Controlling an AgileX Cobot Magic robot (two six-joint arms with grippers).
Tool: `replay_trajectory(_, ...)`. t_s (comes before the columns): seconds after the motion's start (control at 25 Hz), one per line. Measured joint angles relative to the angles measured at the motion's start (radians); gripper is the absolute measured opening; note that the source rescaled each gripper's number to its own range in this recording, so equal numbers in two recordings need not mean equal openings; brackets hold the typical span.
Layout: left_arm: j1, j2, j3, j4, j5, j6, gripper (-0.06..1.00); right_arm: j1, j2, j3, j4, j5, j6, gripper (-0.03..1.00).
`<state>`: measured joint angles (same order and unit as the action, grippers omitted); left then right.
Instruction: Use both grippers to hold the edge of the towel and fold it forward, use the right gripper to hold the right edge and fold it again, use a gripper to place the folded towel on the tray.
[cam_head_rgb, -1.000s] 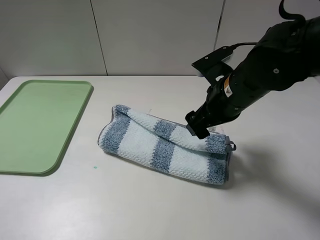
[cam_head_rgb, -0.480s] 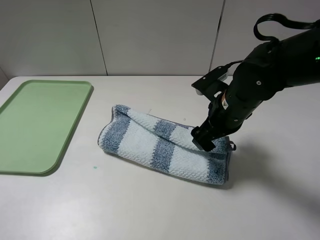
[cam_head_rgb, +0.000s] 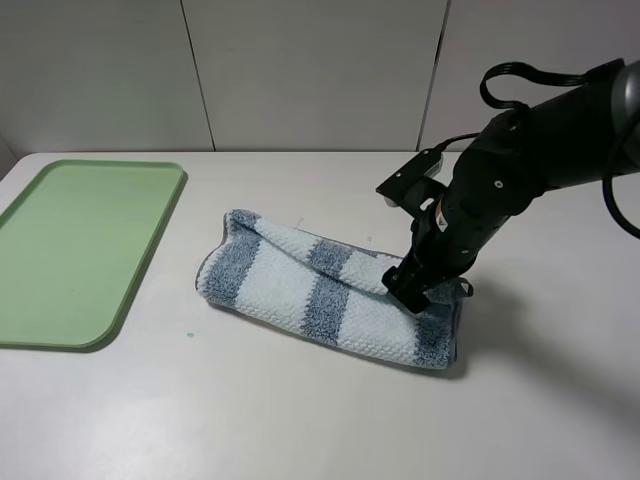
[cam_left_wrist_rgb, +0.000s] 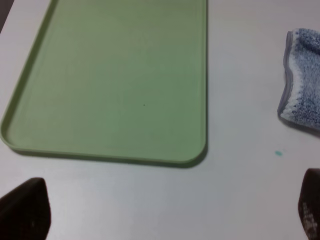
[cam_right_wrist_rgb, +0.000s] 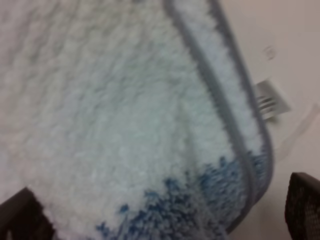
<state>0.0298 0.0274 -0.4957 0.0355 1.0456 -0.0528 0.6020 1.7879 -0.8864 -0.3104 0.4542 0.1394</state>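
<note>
The towel (cam_head_rgb: 320, 295), folded into a long striped roll, lies on the tabletop (cam_head_rgb: 300, 420) right of the empty green tray (cam_head_rgb: 90, 250), well apart from it. The right fingers (cam_right_wrist_rgb: 302, 205) are spread wide over the towel's right end, beside its grey hem (cam_right_wrist_rgb: 220, 100) and white tag (cam_right_wrist_rgb: 270, 97), clamping nothing. The left fingers (cam_left_wrist_rgb: 25, 210) hang wide open near the tray, holding nothing.
</note>
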Motion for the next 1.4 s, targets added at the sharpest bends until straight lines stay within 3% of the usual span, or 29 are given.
replay_trajectory(0.48,0.0,0.0,0.0,0.001,0.0,0.0,1.0,-0.171,0.0,-0.041,-0.026,-0.005,0.13,1.0)
replay_trajectory(0.68,0.0,0.0,0.0,0.001,0.0,0.0,1.0,-0.18,0.001,-0.163,-0.005,0.161,0.231,1.0)
replay_trajectory(0.84,0.0,0.0,0.0,0.001,0.0,0.0,1.0,-0.18,-0.004,-0.25,0.116,0.325,0.291,1.0)
replay_trajectory(1.0,0.0,0.0,0.0,0.001,0.0,0.0,1.0,-0.18,-0.019,-0.259,0.272,0.399,0.347,1.0)
replay_trajectory(1.12,0.0,0.0,0.0,0.001,0.0,0.0,1.0,-0.169,-0.02,-0.259,0.353,0.404,0.377,1.0)
replay_trajectory(1.4,0.0,0.0,0.0,0.001,0.0,0.0,1.0,-0.124,-0.02,-0.174,0.346,0.322,0.527,1.0)
